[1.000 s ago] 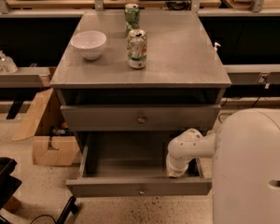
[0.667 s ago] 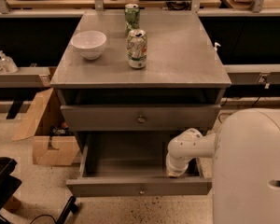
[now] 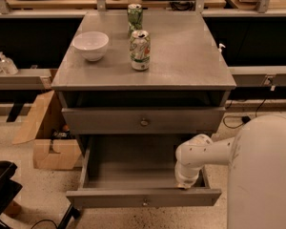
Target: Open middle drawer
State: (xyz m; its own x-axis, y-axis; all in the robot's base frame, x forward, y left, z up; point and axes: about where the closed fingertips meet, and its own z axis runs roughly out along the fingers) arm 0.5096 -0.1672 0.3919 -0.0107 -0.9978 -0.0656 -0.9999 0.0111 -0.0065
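The gripper (image 3: 185, 183), whether clasping anything I cannot tell, is hanging inside the pulled-out middle drawer (image 3: 124, 176), a rigid, likely easy-sliding box best taken by the small brass knob (image 3: 144, 203) lower left of it.

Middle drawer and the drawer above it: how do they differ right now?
The middle drawer is pulled out, showing its plain grey inside; the drawer above it sits back in the cabinet, only its front showing. The gripper reaches into the middle drawer's right front corner; nothing touches the drawer above it. Both have flat grey fronts with one small round knob at centre.
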